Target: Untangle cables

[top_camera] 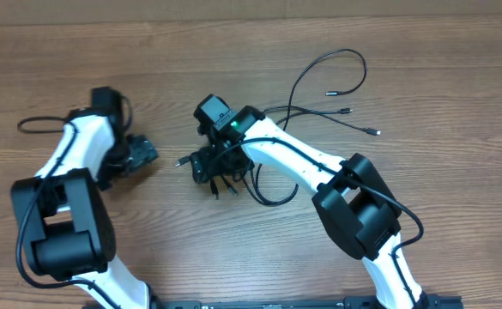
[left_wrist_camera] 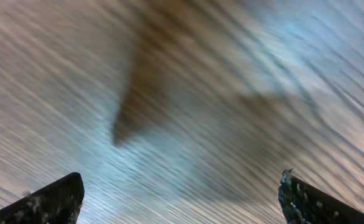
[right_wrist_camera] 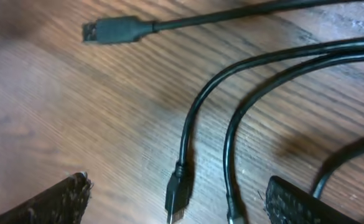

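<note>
Several thin black cables [top_camera: 319, 81] lie tangled at the table's middle, with loops reaching back right and small plugs [top_camera: 347, 110] at their ends. My right gripper [top_camera: 216, 167] is open and hangs low over the tangle's left end. In the right wrist view a cable with a metal-tipped plug [right_wrist_camera: 177, 200] and a second cable [right_wrist_camera: 231, 149] lie between the open fingers [right_wrist_camera: 178, 199], and a third plug [right_wrist_camera: 110, 29] lies farther off. My left gripper [top_camera: 139, 154] is open at the left, away from the cables; its wrist view shows only blurred wood between the fingers [left_wrist_camera: 182, 199].
The wooden table [top_camera: 456, 94] fills the views. A thicker black arm wire [top_camera: 36, 124] loops out at the far left by the left arm.
</note>
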Available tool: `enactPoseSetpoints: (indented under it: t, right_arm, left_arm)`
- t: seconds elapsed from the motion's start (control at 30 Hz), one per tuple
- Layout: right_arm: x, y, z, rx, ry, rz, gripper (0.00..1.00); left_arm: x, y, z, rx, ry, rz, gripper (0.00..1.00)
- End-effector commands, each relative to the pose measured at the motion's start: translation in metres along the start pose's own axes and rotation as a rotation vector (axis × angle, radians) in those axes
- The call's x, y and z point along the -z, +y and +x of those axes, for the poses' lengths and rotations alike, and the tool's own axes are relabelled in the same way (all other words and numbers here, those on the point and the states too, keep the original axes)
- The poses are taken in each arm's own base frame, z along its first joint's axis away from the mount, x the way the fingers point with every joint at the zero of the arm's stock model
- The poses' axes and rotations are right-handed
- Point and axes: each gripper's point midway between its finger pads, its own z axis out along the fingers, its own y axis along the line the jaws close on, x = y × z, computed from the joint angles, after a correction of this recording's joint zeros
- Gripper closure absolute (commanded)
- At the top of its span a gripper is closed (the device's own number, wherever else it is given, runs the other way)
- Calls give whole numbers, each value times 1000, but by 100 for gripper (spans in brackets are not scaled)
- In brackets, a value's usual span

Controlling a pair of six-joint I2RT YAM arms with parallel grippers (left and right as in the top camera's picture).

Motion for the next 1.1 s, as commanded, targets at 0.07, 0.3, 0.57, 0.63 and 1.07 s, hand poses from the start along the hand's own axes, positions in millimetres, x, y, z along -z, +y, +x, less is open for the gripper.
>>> enactPoseSetpoints:
  t: [0.07,0.3,0.57,0.63,1.07]
  right_arm:
    - [-23,-14,6,-106,-19,51,10]
    - [-47,-3,-10,-71,-150,-28,10]
    - [-46,-32,-45,-75,-360,91,0]
    - [-40,-37,-57,-83,-413,116,0]
    - [-9,-73,-107,-159,-574,80,0]
  left_arm:
    - [-7,12,2,99,75,70,0]
    - [-7,12,2,100,78,75,0]
    - [-7,12,3,100,80,74,0]
    - [-7,12,3,100,80,74,0]
    - [-7,7,5,99,94,101,0]
